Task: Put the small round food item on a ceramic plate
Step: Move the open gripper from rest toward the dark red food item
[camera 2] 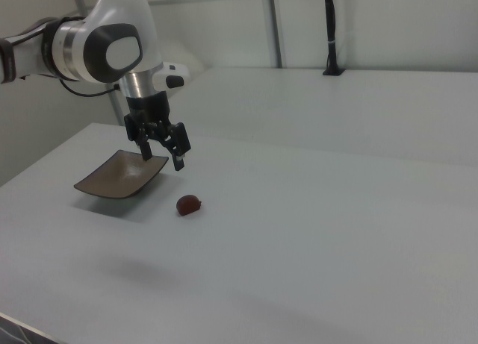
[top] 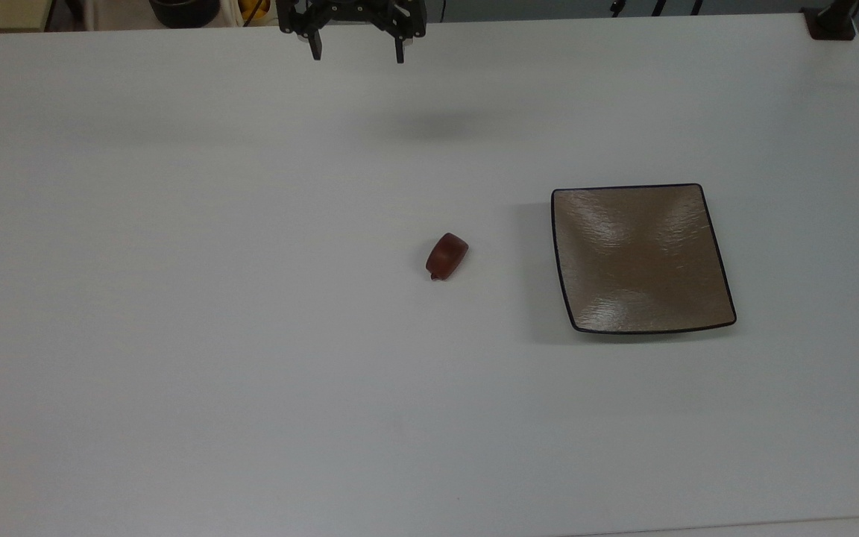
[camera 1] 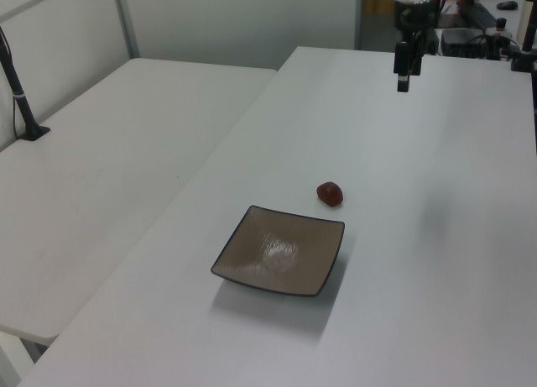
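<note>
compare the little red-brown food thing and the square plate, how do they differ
The small round food item is a rounded reddish-brown lump with a tiny pointed tip; the ceramic plate is square, shallow and tan with a thin black rim. The food item is far smaller than the plate. The food item is glossy and smooth, the plate shiny but textured. Both rest apart on the white table, and the plate holds nothing.

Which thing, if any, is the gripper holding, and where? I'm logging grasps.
Nothing. The open gripper hangs above the table; the food item lies beside the plate.
</note>
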You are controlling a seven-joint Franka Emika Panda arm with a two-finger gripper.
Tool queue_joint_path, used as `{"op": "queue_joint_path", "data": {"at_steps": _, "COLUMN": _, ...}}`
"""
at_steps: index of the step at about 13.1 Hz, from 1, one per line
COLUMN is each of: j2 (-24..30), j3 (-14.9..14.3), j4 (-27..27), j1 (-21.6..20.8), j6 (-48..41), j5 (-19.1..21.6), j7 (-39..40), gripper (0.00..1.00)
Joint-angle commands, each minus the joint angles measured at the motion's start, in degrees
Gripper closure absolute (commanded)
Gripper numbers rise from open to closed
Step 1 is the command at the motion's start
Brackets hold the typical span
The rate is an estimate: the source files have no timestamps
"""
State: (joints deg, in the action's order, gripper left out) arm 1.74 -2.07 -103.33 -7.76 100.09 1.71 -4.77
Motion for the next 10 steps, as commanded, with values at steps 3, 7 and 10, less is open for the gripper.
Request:
{"op": "queue_joint_path", "data": {"at_steps": 3, "j2": -0.51, "j3": -0.47, "j4": 0.23, "j1": -0.94, "j6": 2.39, "j5": -0.83, "j7": 0.46, "gripper": 0.00}}
{"op": "queue_joint_path", "data": {"at_steps": 7, "j2": -0.59, "j3": -0.39, "j4": 0.23, "j1": -0.85, "j6": 2.39, "j5": -0.83, "j7": 0.46, "gripper": 0.00}}
{"op": "queue_joint_path", "data": {"at_steps": 10, "j2": -1.38, "j3": -0.39, "j4": 0.15, "j1": -0.85, "j6": 6.58, "j5": -0.74, "j7": 0.20, "gripper": 0.00}}
